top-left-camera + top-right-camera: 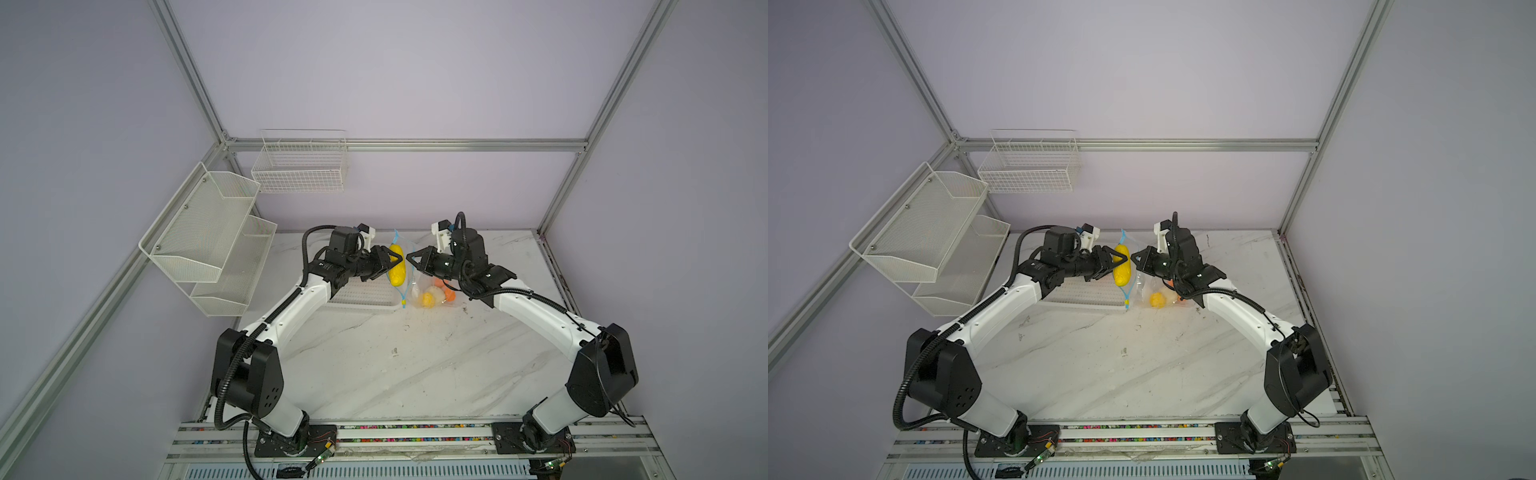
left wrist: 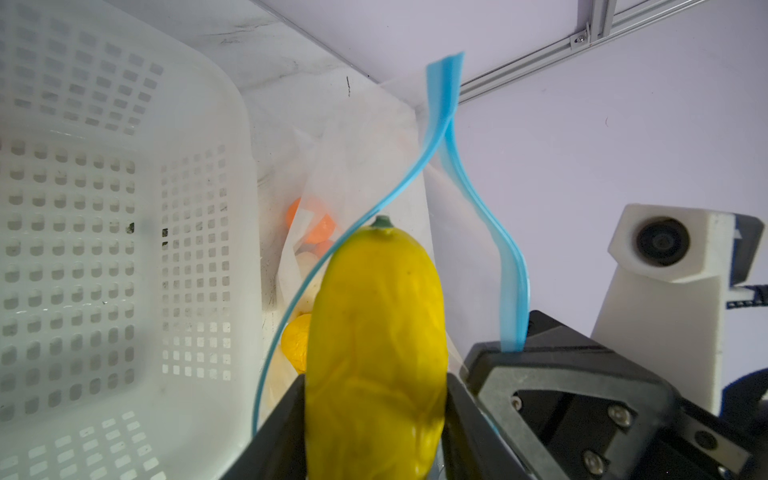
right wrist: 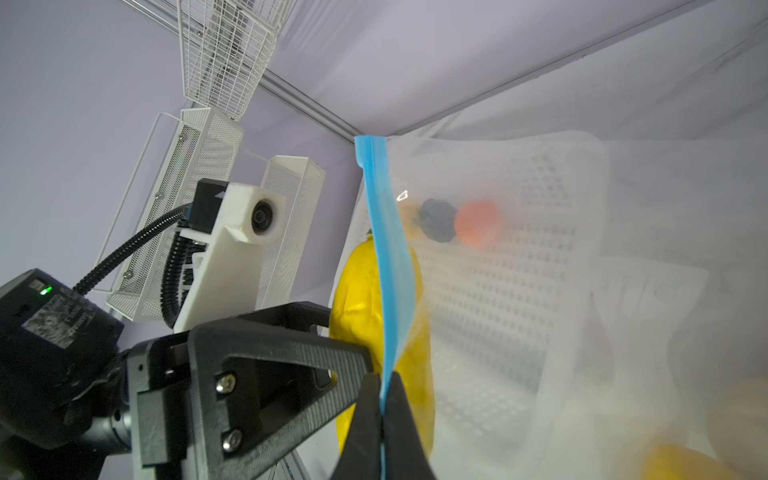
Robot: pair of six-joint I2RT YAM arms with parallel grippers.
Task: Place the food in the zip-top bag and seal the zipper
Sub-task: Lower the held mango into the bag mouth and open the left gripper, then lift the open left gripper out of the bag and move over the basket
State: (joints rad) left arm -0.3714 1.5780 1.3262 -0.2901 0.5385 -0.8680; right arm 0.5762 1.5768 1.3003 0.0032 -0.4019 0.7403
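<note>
Toward the back of the marble table (image 1: 415,365), my two arms reach in from either side and meet over the middle. Under my left forearm lies the white perforated basket (image 1: 361,297), flat on the table. Just beside it, on its right in both top views, sits the clear bag (image 1: 419,286), crinkled, with its mouth edge turned toward the basket and lifted off the table.

My left hand (image 1: 390,264) is about half open, and its two fingers press against the sides of the long yellow piece (image 2: 374,332). I have that piece around its middle. Its green-tipped end points away from my wrist, at the bag's open mouth, between the two blue lips. How far past them it reaches I cannot tell.

My right hand (image 3: 381,407) is closed tight, fingertips pinching one lip of the blue zipper (image 3: 386,249) and holding it up. The other lip curves away on the basket side of the yellow piece, so the mouth gapes.

Down in the bag, resting low against the table, are the smaller pieces: a round yellow piece (image 1: 427,299), a cream-white piece (image 1: 437,296) touching it, and orange pieces (image 1: 450,295) just beyond. Through the plastic in my right wrist view, a dark piece (image 3: 436,220) sits touching one orange ball.
</note>
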